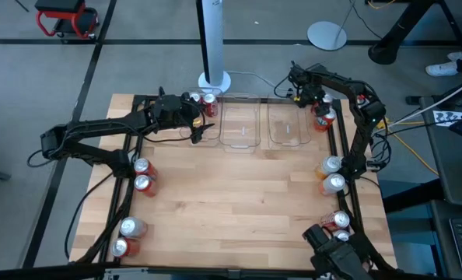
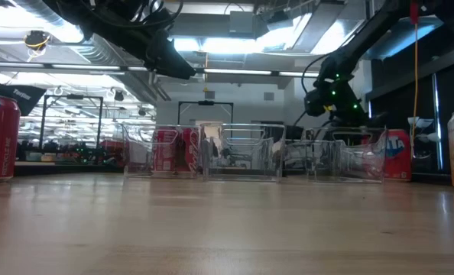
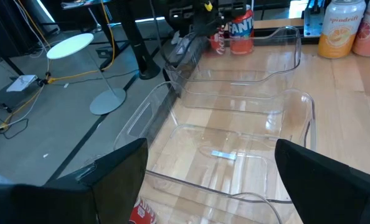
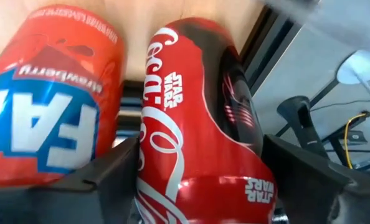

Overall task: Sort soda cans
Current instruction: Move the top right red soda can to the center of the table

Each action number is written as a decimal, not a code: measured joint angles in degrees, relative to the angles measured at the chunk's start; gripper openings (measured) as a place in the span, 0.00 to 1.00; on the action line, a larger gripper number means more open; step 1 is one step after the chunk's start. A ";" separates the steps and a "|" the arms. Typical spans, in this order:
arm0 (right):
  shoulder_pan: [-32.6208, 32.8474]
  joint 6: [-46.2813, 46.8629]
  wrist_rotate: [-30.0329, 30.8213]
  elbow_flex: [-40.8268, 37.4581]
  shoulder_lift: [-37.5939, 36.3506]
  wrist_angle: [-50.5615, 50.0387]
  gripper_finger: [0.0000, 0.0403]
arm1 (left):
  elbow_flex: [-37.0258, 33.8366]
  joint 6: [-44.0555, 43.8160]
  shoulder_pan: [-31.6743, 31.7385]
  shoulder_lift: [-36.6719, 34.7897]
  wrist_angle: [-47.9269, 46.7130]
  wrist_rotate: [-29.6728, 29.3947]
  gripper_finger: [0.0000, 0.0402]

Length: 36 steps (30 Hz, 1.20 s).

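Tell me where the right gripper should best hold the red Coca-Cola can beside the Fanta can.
Grip the Coca-Cola can across its round body, about mid-height, where the sides run straight. Come from the side away from the Fanta can, which stands very close. The right gripper already has a finger on each side.

The high view looks straight down on the whole counter (image 1: 239,202). The low view sits at counter level, facing across toward the clear bins (image 2: 241,153) and the room behind. The left wrist view looks close over those same bins (image 3: 235,124). The right wrist view is pressed up against a red can (image 4: 197,124).
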 joint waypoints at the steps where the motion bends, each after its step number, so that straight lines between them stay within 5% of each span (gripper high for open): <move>1: 0.00 -0.30 0.49 0.00 0.00 -0.34 0.72 | 0.00 0.00 0.02 0.00 0.00 0.00 0.84; 13: 2.92 -1.23 4.81 2.69 0.00 -2.21 0.71 | 0.00 0.02 0.02 0.00 0.02 0.00 0.84; 18: 5.15 -0.34 10.51 8.88 -0.02 -8.21 0.70 | 0.00 0.02 0.02 0.00 0.01 0.00 0.84; 36: 20.19 -3.17 10.19 32.21 -0.13 -14.49 0.71 | 0.02 -2.29 0.02 0.00 -0.01 0.00 0.84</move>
